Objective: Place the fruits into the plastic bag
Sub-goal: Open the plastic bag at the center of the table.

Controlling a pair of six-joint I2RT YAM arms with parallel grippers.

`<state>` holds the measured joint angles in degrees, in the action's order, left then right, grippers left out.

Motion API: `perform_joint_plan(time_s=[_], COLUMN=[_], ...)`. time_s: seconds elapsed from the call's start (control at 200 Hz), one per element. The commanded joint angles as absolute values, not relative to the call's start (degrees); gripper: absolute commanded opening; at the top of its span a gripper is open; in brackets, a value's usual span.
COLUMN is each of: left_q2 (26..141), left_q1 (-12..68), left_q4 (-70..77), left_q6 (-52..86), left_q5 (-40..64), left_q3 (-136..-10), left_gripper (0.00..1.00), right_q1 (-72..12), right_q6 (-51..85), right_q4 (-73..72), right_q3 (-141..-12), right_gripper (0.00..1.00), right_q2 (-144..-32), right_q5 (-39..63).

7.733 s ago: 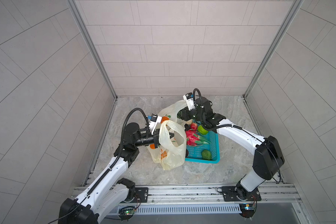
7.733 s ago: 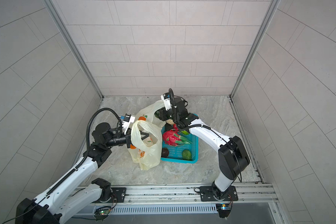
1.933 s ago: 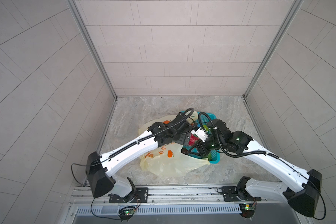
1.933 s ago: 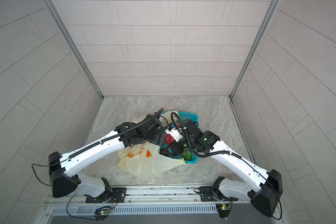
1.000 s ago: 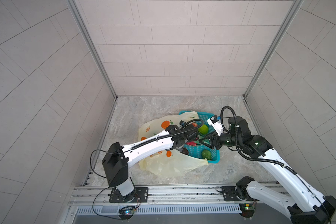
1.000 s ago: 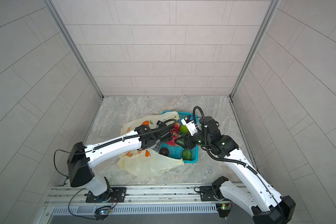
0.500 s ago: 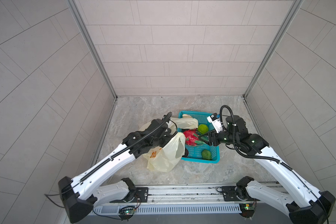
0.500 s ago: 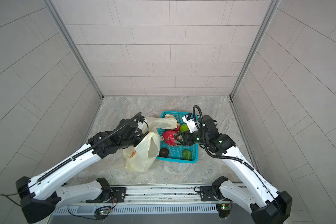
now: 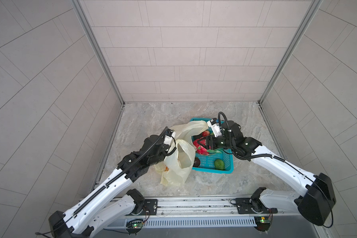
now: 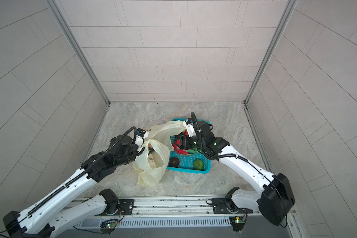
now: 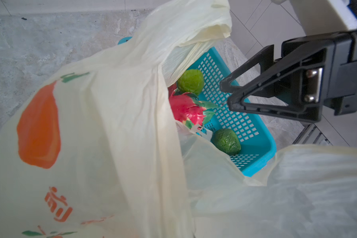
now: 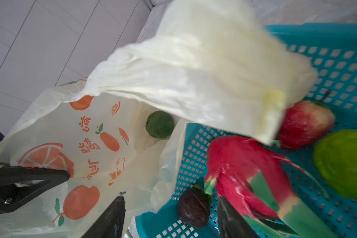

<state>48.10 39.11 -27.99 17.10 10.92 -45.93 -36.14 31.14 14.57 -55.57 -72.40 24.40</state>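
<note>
Left fingers (image 12: 39,175): clenched on the bag (image 9: 177,164), pinching its rim by one loop handle. That side is lifted and the bag's bottom rests on the tabletop (image 9: 148,117). The mouth gapes toward the basket (image 9: 214,169).

Right fingers (image 12: 111,218): spread apart, grasping nothing. In both top views they hang over the basket's left part, above the dragon fruit (image 9: 200,148). In the right wrist view one finger overlaps its green scales; contact cannot be told.

Bag: pale yellow with orange prints. It sags just left of the basket, against its left wall. The other handle (image 9: 192,126) is draped over the basket's rear-left corner and partly covers the red fruit (image 12: 305,123).

Fruits in basket:
- dragon fruit, middle left
- red fruit, behind it
- light green fruit (image 11: 191,81), beside the red fruit
- brown fruit (image 9: 196,162), front-left corner, against the bag
- dark green fruit (image 9: 219,164), front, right of the brown fruit

In bag: a third green fruit (image 12: 160,124), round, shows through the open mouth in the right wrist view.

Basket: teal, perforated, flat on the tabletop.
</note>
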Motion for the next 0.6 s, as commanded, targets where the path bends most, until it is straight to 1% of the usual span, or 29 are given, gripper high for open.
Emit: perform_joint_plan(time_s=[0.0, 0.17, 0.3, 0.37, 0.46, 0.53, 0.55, 0.57, 0.595], left_q2=[45.4, 42.4, 42.0, 42.1, 42.2, 42.1, 42.1, 42.1, 42.2], left_q1=[38.7, 38.6, 38.6, 38.6, 38.6, 38.6, 38.6, 38.6, 38.6], left_q4=[-24.6, -22.7, -22.8, -22.6, -22.1, -21.7, -21.7, -21.6, -21.6], left_q6=[18.3, 18.6, 18.0, 17.9, 18.0, 17.9, 17.9, 17.8, 17.7], left_q5=[9.8, 10.3, 10.3, 10.5, 10.6, 10.5, 10.4, 10.3, 10.1], left_q3=[-43.6, -41.6, -41.3, -41.2, -41.1, -40.9, -40.9, -40.9, -40.9], left_gripper=[0.0, 0.0, 0.0, 0.0, 0.0, 0.0, 0.0, 0.0, 0.0], right_q1=[-39.3, -39.9, -40.1, -40.5, -41.3, -41.9, -41.9, -41.9, -42.0], right_q6=[31.3, 30.9, 31.5, 32.2, 32.1, 30.7, 30.4, 30.0, 29.9], right_q4=[12.4, 12.6, 12.4, 13.4, 14.1, 15.7, 16.1, 16.5, 16.7], right_q3=[-57.5, -60.3, -62.2, -63.2, -64.5, -66.2, -66.6, -67.0, -67.3], right_gripper=[0.68, 0.71, 0.71, 0.7, 0.66, 0.58, 0.54, 0.47, 0.3], right_q2=[-75.6, -81.7, -86.3, -89.4, -92.4, -93.9, -94.1, -94.4, -94.7], right_q5=[22.0, 21.0, 22.1, 23.3, 25.4, 27.1, 27.8, 28.4, 28.8])
